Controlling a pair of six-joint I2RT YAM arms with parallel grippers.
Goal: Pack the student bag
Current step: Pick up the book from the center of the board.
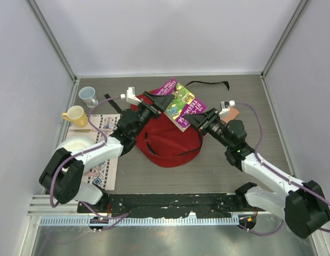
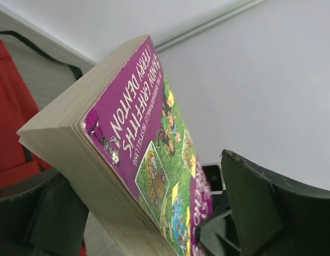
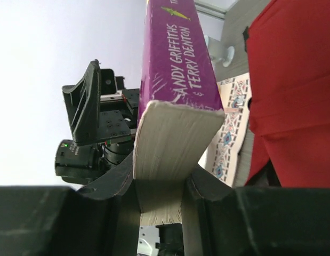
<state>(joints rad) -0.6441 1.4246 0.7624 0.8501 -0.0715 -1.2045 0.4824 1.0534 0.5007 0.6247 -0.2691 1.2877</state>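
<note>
Seen from above, a red backpack [image 1: 170,141] lies flat in the middle of a grey table [image 1: 143,178], between two robot arms that reach in from the near edge. A thick paperback book [image 1: 182,104] with a purple and green cover is held in the air over the far edge of the backpack, tilted. Its spine reads "Andy Griffiths & Terry Denton".

The right gripper [image 1: 193,119] grips the book. Its wrist camera shows both fingers [image 3: 199,192] pressed against the page block from either side, with the purple spine standing up above them.

The left gripper [image 1: 159,101] is at the book's other end with its jaws spread wide. In its wrist camera the book passes between the two fingers. The right-hand finger [image 2: 271,208] stands clear of the cover, with a visible gap. The other finger sits low beside the page edge, and I cannot tell whether it touches.

To the left of the backpack a patterned mat [image 1: 106,160] lies on the table, with a white bowl [image 1: 77,144] at its left edge. Beyond these stand a yellow mug [image 1: 75,116] and a pale blue cup [image 1: 88,96]. A black strap [image 1: 207,84] lies on the table near the far wall.
</note>
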